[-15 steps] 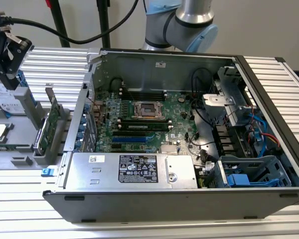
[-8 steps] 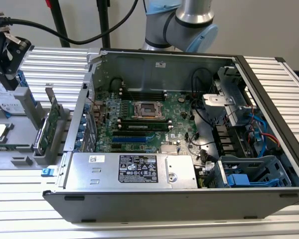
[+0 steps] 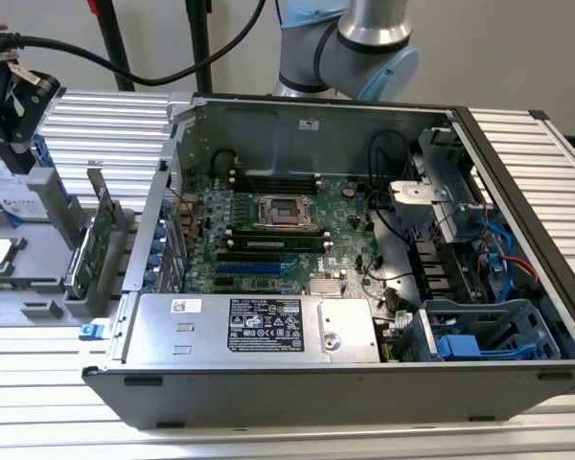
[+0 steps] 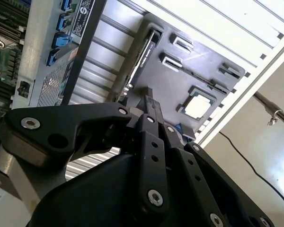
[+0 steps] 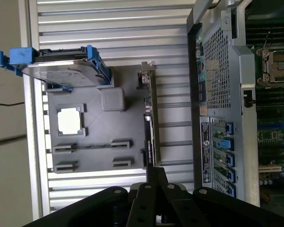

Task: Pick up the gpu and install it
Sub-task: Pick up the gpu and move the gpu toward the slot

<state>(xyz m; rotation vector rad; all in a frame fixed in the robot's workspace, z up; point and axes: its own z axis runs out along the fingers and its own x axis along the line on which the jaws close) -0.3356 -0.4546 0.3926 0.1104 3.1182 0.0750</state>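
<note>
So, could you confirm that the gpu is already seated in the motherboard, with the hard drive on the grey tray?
No: the exterior view shows the gpu standing on edge in the grey tray outside the case. The hard drive is on that tray.

There is one open computer case point(image 3: 307, 398). It holds one green motherboard point(image 3: 355, 206) with one CPU socket point(image 3: 286, 211), and one silver power supply point(image 3: 172, 331). Beside the case lies one grey parts tray point(image 5: 97, 139). The tray carries one gpu point(image 5: 149, 137), one hard drive point(image 5: 61, 71) with blue rails, one processor chip point(image 5: 68, 119) and four small slotted holders point(image 5: 122, 143). One robot arm point(image 3: 350, 48) rises behind the case.
</note>
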